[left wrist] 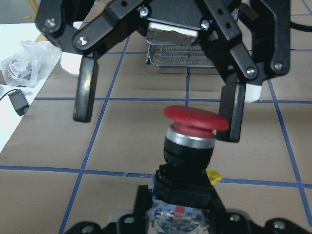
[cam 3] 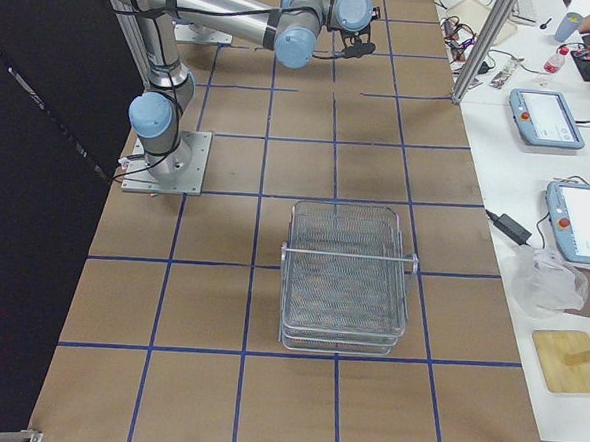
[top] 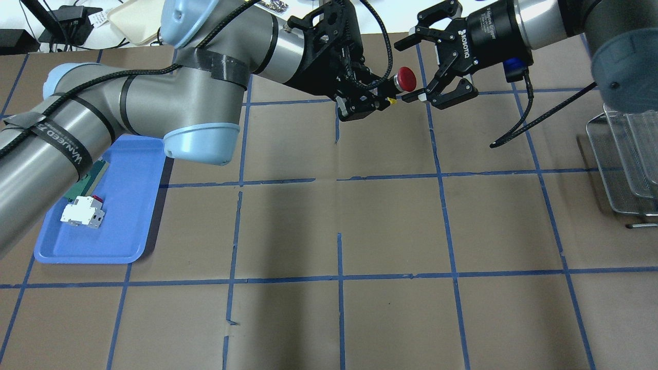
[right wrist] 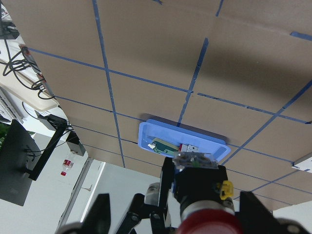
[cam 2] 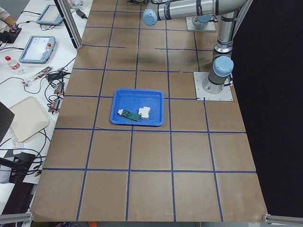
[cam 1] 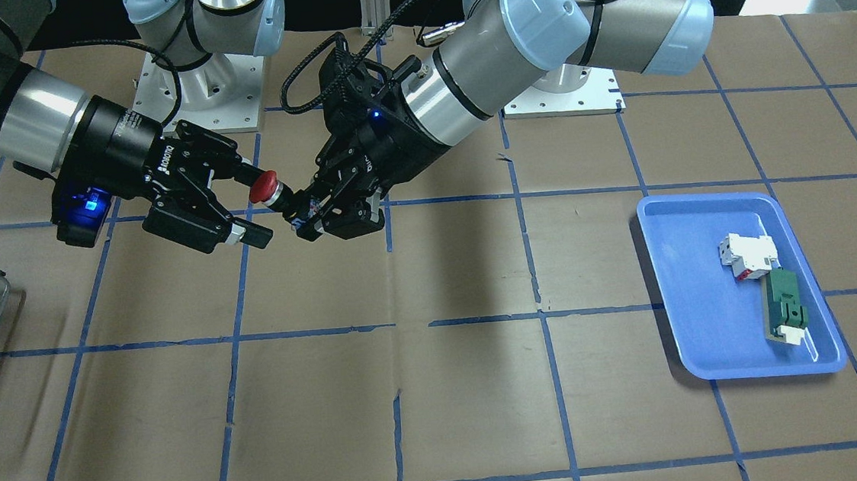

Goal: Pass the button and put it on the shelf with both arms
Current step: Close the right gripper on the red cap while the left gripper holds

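My left gripper is shut on the clear end and black body of the button and holds it tilted above the table, red cap pointing at my right gripper. The right gripper is open, its two fingers on either side of the cap. In the left wrist view the button sits close beside one right finger, far from the other. In the overhead view the button lies between both grippers. The wire shelf stands on the table, apart from both arms; it also shows in the overhead view.
A blue tray holds a white block with red marks and a green flat part. The brown table has a blue tape grid. Tablets, cables and a bottle lie on side benches.
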Action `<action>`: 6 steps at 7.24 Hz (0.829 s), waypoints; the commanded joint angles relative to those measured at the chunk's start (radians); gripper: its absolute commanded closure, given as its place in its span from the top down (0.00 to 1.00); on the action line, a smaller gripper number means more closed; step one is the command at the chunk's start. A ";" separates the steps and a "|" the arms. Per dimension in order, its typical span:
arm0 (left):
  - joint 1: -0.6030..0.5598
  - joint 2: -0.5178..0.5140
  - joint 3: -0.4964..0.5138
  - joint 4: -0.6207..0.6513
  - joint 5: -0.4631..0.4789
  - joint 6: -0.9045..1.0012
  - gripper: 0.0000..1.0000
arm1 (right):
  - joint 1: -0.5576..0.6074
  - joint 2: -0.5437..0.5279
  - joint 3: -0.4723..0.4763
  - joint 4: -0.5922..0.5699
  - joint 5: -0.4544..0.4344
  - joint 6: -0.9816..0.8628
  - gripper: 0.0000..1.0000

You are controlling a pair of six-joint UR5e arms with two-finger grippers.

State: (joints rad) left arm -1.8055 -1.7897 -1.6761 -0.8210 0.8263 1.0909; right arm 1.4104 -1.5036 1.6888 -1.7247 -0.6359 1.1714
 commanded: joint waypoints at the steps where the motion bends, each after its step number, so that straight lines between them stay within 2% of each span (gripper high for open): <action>1: 0.000 0.001 -0.001 -0.001 0.002 0.000 0.00 | 0.011 0.000 0.000 0.002 0.002 0.001 0.67; 4: 0.000 0.001 -0.001 0.000 0.002 -0.072 0.00 | 0.024 0.003 0.000 0.011 0.002 -0.002 0.01; 6: 0.000 0.001 -0.001 0.000 0.001 -0.072 0.00 | 0.024 0.000 0.002 0.017 0.030 0.001 0.00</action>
State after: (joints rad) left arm -1.8053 -1.7886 -1.6765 -0.8201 0.8275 1.0214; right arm 1.4341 -1.5022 1.6895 -1.7113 -0.6244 1.1698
